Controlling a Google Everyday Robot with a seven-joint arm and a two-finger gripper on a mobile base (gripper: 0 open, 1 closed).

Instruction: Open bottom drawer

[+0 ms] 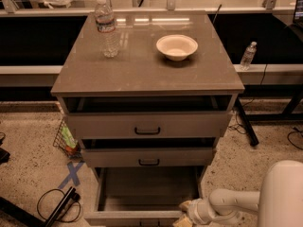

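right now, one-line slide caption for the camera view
End effector at the front edge of the pulled-out bottom drawer, with a water bottle and bowl on the cabinet top.

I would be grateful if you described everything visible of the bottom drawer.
The bottom drawer is grey and flat-fronted, pulled far out of the cabinet. Its plain grey inside shows, with nothing visible in it. Its front lies at the picture's lower edge, where the gripper sits by its right end.

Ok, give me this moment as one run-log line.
bottom drawer: pulled well out, inside showing | gripper: low at its front edge, right side | top drawer: ajar | middle drawer: ajar
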